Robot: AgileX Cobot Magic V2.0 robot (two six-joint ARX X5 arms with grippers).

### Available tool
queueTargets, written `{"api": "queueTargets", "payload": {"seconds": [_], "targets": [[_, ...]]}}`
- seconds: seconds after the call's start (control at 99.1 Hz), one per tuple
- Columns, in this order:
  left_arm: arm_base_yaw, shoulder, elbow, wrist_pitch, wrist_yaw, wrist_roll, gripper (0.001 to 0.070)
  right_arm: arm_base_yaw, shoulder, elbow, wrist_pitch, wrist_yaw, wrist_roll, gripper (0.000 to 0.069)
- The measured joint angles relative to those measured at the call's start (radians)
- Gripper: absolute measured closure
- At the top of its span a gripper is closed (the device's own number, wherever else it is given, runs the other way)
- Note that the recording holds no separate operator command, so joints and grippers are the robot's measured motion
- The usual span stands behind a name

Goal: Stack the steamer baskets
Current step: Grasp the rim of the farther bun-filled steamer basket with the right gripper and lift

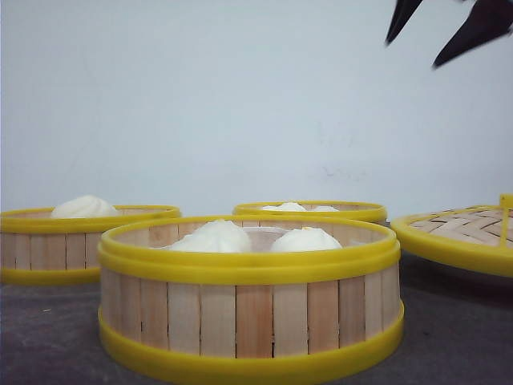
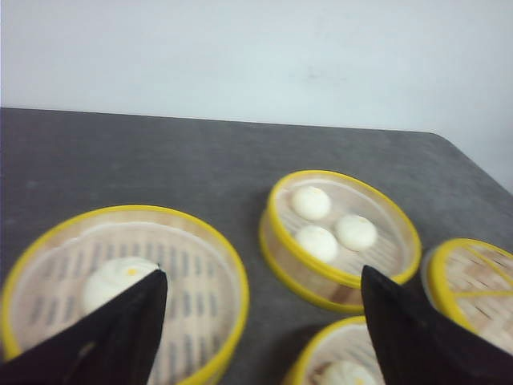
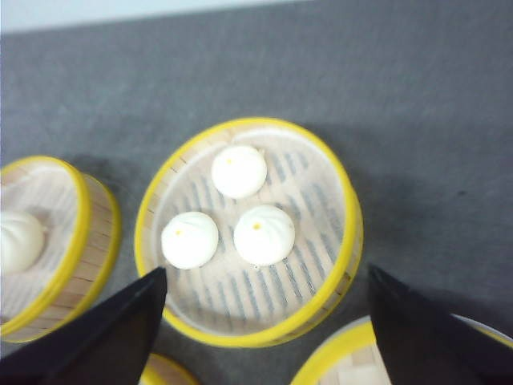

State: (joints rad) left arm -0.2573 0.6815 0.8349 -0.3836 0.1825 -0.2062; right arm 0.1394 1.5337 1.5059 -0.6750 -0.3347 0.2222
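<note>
Steamer baskets sit unstacked on the gray tabletop (image 3: 449,104) as the right pincer (image 3: 264,337), spread and empty, hangs directly above the three-bun basket (image 3: 248,233) at center frame, nearer than the left pincer (image 2: 260,337), also spread.

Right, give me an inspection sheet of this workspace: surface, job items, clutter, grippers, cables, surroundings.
Surface: dark grey table, matte, no spills seen.
Job's things: three steamer baskets, all separate, none stacked. Near basket holds at least two buns; left basket shows one bun; far basket holds three buns.
Clutter: woven lid with yellow rim lies flat at the right of the front view, apart from the baskets.
Grippers: left gripper open, empty, raised over the baskets. Right gripper open, empty, above the far basket.
Cables: nothing seen.
Surroundings: plain white wall behind the table.
</note>
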Motion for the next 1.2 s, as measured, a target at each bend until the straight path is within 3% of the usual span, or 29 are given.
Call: {"api": "queueTargets", "payload": {"seconds": [0.333,0.646,0.787,0.979,1.201], "targets": [[-0.107,0.000,0.000,0.003,0.000,-0.032,0.0241,0.051,0.293,0.065,0.032,0.124,0.000,0.0208],[-0.155,0.000,0.000,0.002,0.000,-0.043,0.0241,0.057,0.443,0.065,0.093,0.197,0.000,0.0240],[-0.167,0.000,0.000,-0.002,0.000,-0.046,0.0241,0.056,0.477,0.065,0.119,0.204,0.003,0.0325],[-0.172,0.000,0.000,-0.002,0.000,-0.047,0.0241,0.058,0.507,0.065,0.126,0.204,0.018,0.0388],[-0.172,-0.001,0.000,-0.003,0.000,-0.047,0.0241,0.072,0.522,0.066,0.142,0.237,0.042,0.0582]]}}
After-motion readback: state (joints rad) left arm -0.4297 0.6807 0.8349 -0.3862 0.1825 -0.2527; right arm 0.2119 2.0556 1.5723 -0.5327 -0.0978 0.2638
